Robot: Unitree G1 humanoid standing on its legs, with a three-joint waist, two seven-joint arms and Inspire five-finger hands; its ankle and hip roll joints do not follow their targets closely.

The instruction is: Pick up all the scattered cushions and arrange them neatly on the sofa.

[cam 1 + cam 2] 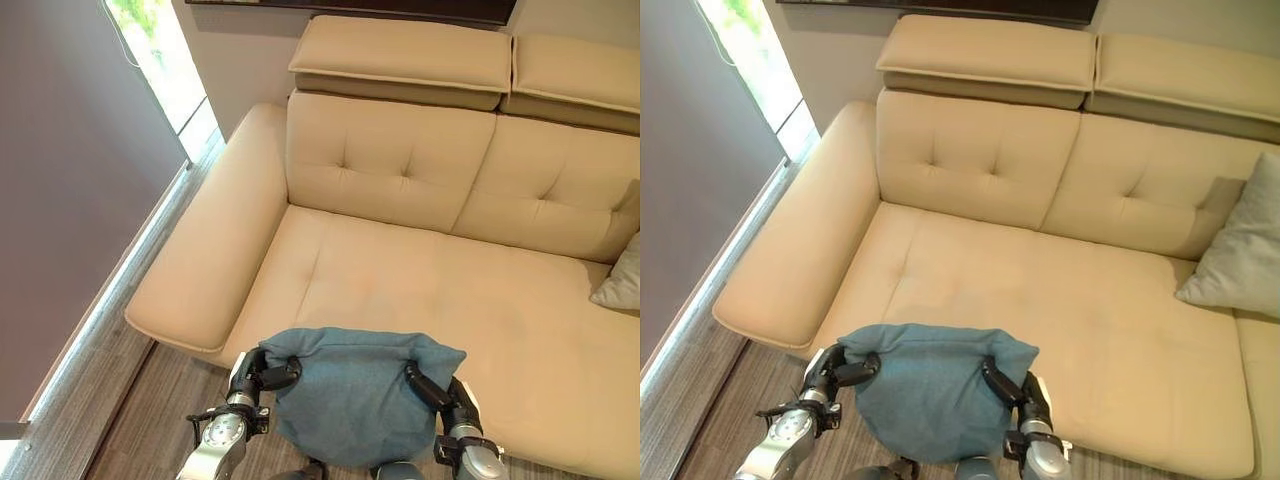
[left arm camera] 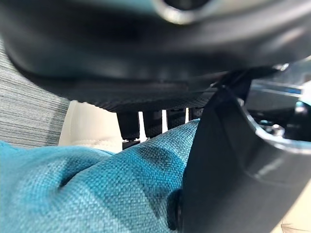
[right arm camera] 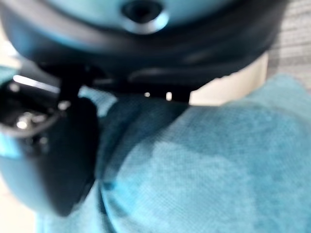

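You carry blue cushion (image 1: 350,400), left hand (image 1: 262,372) and right hand (image 1: 432,388) each clamped on its edge; next lift over sofa (image 1: 400,290) seat, place near grey cushion (image 1: 1240,250)

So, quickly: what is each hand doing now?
Left hand: shut on the blue cushion, gripping its left edge.
Right hand: shut on the same cushion, gripping its right edge.

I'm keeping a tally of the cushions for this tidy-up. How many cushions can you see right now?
2. A teal cushion is held between the left hand and the right hand at the sofa's front edge. A grey cushion leans against the backrest on the right. Others may lie out of frame.
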